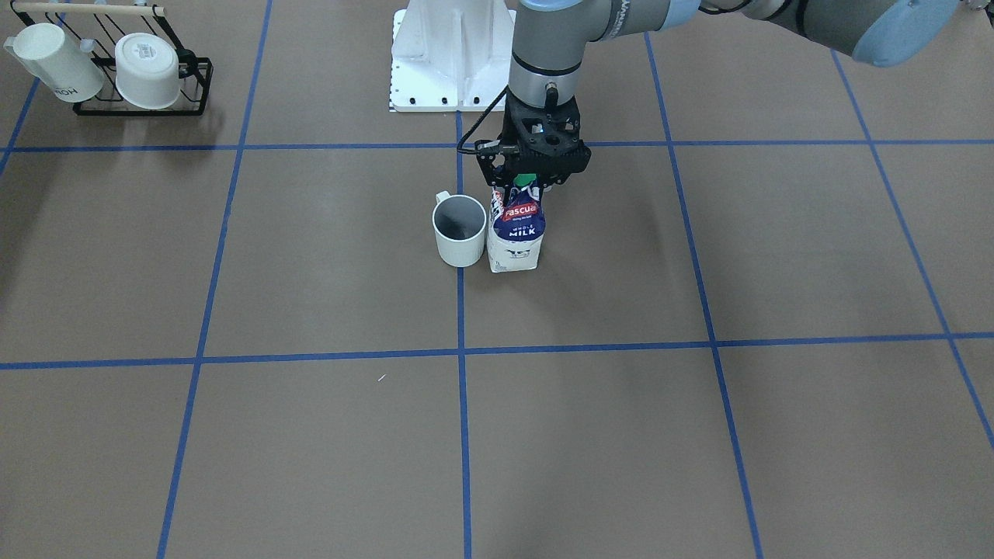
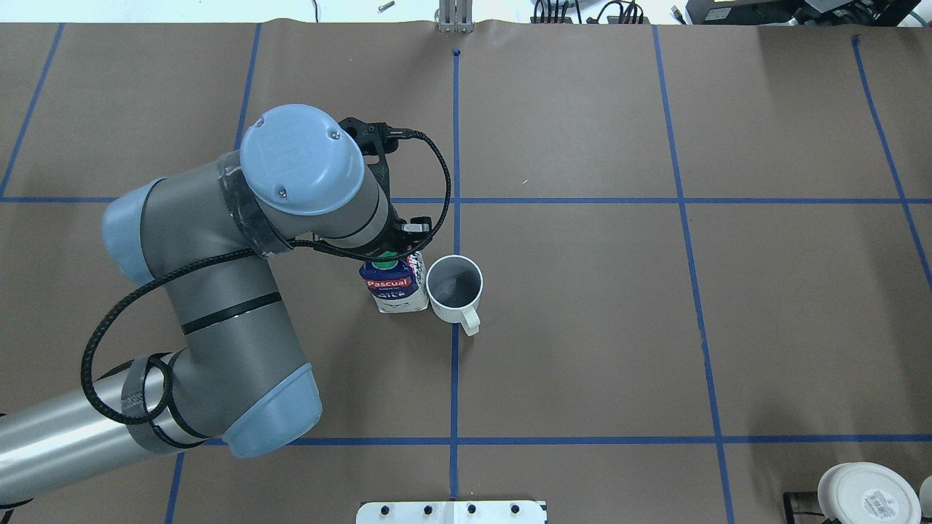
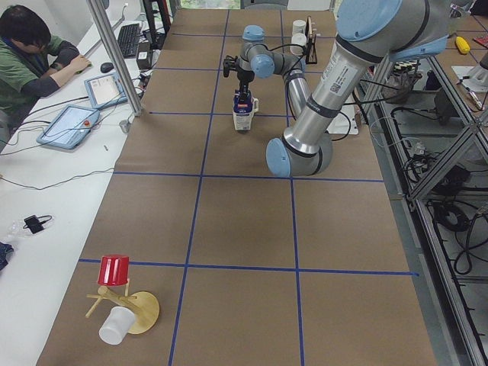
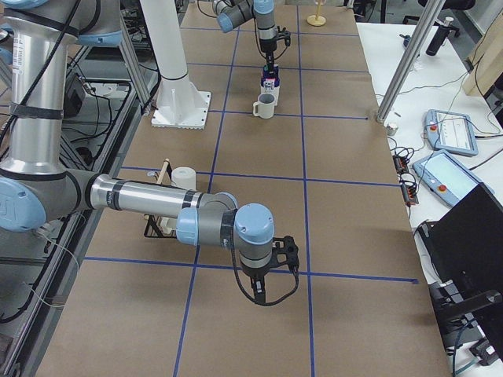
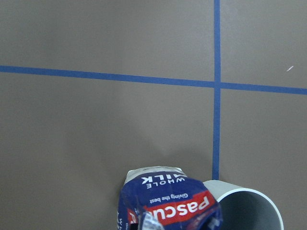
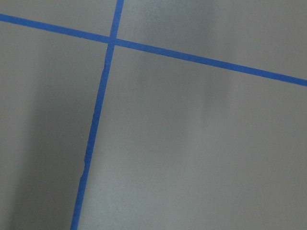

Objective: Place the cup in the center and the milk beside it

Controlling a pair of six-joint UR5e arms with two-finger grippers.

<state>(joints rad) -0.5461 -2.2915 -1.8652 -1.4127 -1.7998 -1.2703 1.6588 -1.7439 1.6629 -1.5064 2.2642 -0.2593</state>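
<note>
The plain white cup stands upright on the central blue tape line, in the middle brown rectangles. The milk, a navy-and-white carton with a green cap, stands touching it on the robot's left side. My left gripper comes straight down and is shut on the carton's top, whose base rests on the paper. Both show in the overhead view, cup and milk, and in the left wrist view, milk and cup. My right gripper hangs over bare paper far away; I cannot tell its state.
A black wire rack with two white cups lies at the robot's right rear. The white robot base plate is behind the cup. A red cup on a wooden stand is at the left end. An operator sits at a side desk.
</note>
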